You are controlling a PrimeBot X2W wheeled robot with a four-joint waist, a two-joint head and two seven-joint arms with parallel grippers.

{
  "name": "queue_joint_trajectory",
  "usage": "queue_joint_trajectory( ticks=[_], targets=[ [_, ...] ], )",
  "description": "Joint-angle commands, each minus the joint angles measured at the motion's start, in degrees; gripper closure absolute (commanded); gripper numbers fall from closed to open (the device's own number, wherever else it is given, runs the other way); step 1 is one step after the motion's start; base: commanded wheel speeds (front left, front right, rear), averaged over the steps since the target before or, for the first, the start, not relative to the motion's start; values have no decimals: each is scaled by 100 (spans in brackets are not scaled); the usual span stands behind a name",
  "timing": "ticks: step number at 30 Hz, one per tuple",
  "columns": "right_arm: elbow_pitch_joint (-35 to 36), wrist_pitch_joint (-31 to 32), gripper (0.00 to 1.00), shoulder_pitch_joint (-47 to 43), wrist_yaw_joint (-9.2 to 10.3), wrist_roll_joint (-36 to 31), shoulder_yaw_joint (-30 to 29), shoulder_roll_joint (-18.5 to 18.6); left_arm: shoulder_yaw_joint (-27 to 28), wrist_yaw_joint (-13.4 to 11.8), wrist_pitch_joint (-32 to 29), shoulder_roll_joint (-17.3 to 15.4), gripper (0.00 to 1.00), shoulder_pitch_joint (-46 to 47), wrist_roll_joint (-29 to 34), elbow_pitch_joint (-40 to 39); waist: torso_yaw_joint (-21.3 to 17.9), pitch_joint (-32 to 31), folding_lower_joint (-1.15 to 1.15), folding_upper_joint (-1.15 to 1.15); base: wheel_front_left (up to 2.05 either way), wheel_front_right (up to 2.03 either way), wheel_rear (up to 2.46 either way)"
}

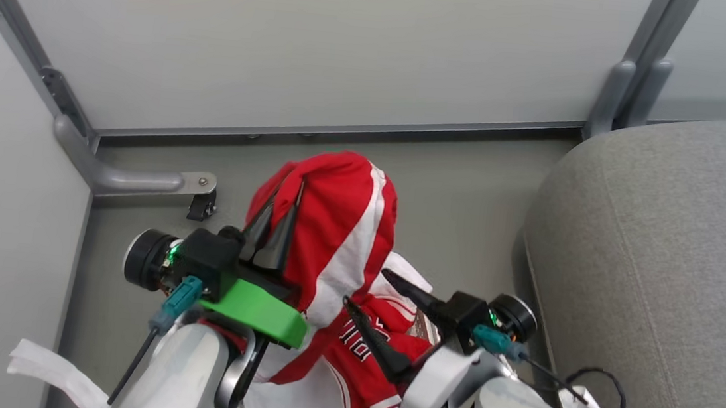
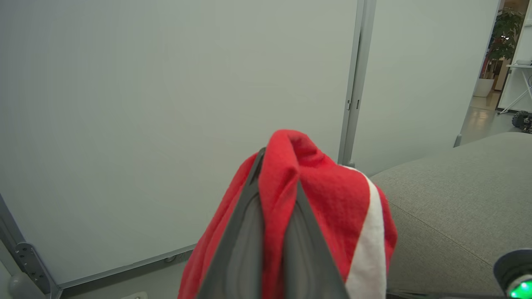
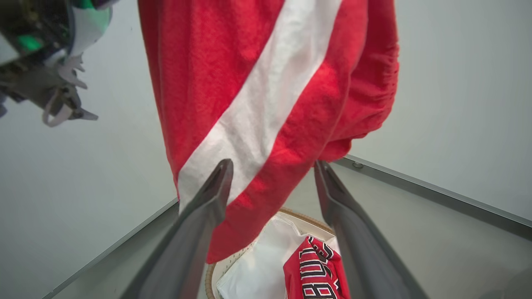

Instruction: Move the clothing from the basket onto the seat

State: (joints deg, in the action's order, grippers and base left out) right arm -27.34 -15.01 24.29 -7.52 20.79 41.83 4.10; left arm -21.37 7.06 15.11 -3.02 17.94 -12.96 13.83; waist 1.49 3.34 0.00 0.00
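Clothing [image 1: 335,215] hangs from left pincer [image 1: 290,185]; right wrist view shows basket [image 3: 210,278] beneath.

Item, clothing [image 1: 342,215] in my left gripper [image 1: 290,190]: was red cloth with a white stripe, matt, soft, slightly napped.
Item, fingers of that gripper and of my right gripper [image 1: 366,287]: looked like dark plastic, smooth, with a dull sheen.
Item, green bracket [image 1: 256,310] at my left wrist: smooth plastic, faintly glossy.
Item, basket [image 3: 303,218], near: brown woven rim, white perforated plastic wall.
Item, liner [image 3: 257,265]: plain white cloth.
Item, seat [image 1: 663,273], right: grey woven fabric, matt, coarse-grained.
Item, far wall panels [image 1: 285,43]: smooth, matt.
Item, their frame [image 1: 343,130]: looked like grey metal.
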Motion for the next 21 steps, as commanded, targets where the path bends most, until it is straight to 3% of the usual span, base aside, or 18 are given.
queue_joint_trajectory(
  ticks=[1,12,13,14,15,16,21],
  targets=[
    [-106,-26,0,166,6,101,77,-16,-43,26,7,-6,100,147,0,8,146,129,0,0,0,0,0],
    [-780,-21,0,945,6,409,275,-103,-643,44,7,3,100,449,-261,-15,478,341,0,0,0,0,0],
    [-792,-21,8,972,6,425,269,-109,-692,45,7,3,100,472,-287,-17,501,350,0,0,0,0,0],
    [-795,-21,8,992,6,443,265,-110,-733,45,7,3,100,488,-302,-16,519,356,0,0,0,0,0],
    [-808,-21,69,1000,6,467,294,-110,-768,45,7,4,100,503,-322,-14,539,360,0,0,0,0,0],
    [-819,-21,100,1001,6,504,321,-109,-794,45,7,4,100,513,-335,-11,553,359,0,0,0,0,0],
    [-844,-21,100,863,6,594,263,-105,-820,42,7,4,100,487,-396,53,572,316,0,0,0,0,0]
  ],
)
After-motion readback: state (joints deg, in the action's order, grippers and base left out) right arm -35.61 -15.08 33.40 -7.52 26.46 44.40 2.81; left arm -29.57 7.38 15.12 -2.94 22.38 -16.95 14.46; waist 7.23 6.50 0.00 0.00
